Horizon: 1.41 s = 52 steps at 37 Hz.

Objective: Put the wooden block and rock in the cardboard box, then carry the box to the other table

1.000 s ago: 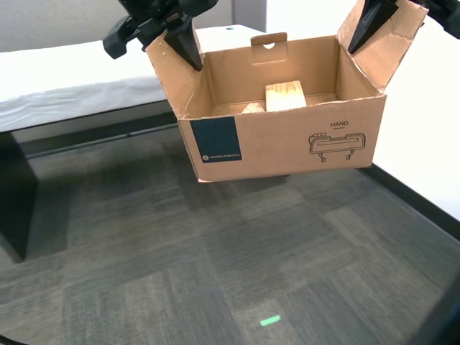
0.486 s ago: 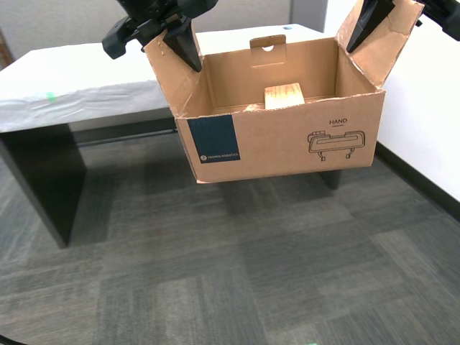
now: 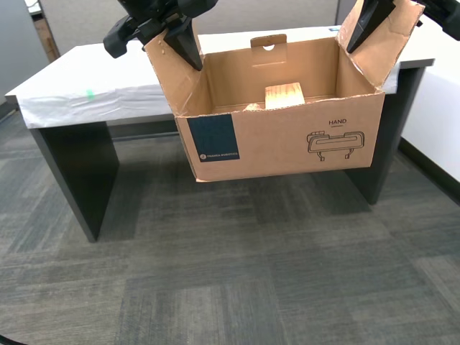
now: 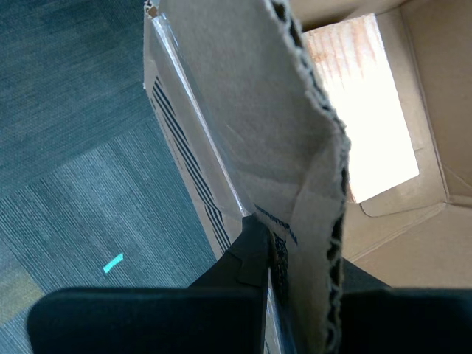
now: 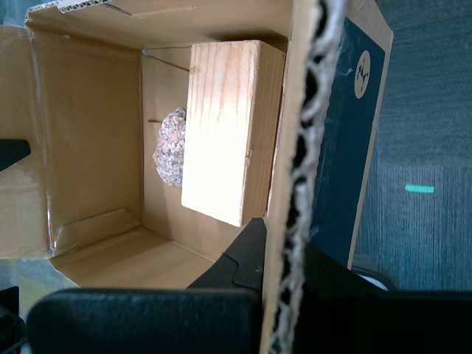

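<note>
Clamped jaws grip both side flaps: at the exterior view's upper left my first gripper [image 3: 188, 44] pinches the flap above the teal label, and at the upper right my second gripper [image 3: 365, 27] pinches the opposite flap. Between them the brown corrugated cardboard box [image 3: 287, 147] hangs above grey carpet. Inside lie the pale rectangular wooden block [image 5: 225, 129] and lumpy pinkish rock [image 5: 170, 147], so loading looks done. Behind the box stands the white-cloth-covered counter [image 3: 108, 86]; setting the box on it remains.

1. Cardboard box [image 3: 287, 144]: brown, with a dark teal label square and a black line drawing.
2. Wooden block [image 5: 225, 129]: pale tan, fine grain.
3. Rock [image 5: 169, 147]: speckled pinkish-beige.
4. Bench [image 3: 93, 79]: white-grey cloth.
</note>
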Tool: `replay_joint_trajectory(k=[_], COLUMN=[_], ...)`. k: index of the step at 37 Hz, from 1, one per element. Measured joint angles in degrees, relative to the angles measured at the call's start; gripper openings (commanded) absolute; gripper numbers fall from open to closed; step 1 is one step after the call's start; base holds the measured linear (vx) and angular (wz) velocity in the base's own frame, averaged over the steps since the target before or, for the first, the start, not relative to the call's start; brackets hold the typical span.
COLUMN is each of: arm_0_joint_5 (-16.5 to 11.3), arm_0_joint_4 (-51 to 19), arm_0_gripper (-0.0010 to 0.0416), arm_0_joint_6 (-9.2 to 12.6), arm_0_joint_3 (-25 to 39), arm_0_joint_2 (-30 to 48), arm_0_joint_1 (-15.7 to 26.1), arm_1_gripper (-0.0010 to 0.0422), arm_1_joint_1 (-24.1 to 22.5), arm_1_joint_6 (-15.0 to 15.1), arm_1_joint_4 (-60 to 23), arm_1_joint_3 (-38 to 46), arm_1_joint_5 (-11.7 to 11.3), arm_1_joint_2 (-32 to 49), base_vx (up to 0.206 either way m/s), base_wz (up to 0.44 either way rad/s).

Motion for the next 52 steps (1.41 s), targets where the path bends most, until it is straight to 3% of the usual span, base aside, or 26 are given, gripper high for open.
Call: replay_joint_trajectory(k=[15, 29, 41, 52], arm_0_joint_5=[1.5, 1.5, 1.5, 1.6], arm_0_joint_4=[-0.4, -0.5, -0.4, 0.0], arm_0_gripper=[-0.0001, -0.0001, -0.0001, -0.0001], arm_0_joint_6=[0.0, 0.0, -1.2, -2.9], arm_0_joint_3=[0.0, 0.0, 0.0, 0.0], arm_0_joint_2=[0.0, 0.0, 0.0, 0.0], arm_0_joint_1=[0.1, 0.1, 0.1, 0.1], arm_1_gripper=[-0.0001, -0.0001, -0.0001, -0.0001], arm_1_joint_1=[0.0, 0.0, 0.0, 0.0], arm_1_joint_6=[3.1, 2.3, -5.2, -6.3], arm_1_joint_4=[0.5, 0.5, 0.2, 0.2], arm_1_joint_3=[0.0, 0.0, 0.0, 0.0], arm_1_joint_5=[0.9, 0.9, 0.9, 0.9], arm_1_joint_2=[0.0, 0.0, 0.0, 0.0], base_vx=[0.142, 0.154, 0.148, 0.134], base_wz=[0.014, -0.025, -0.031, -0.025])
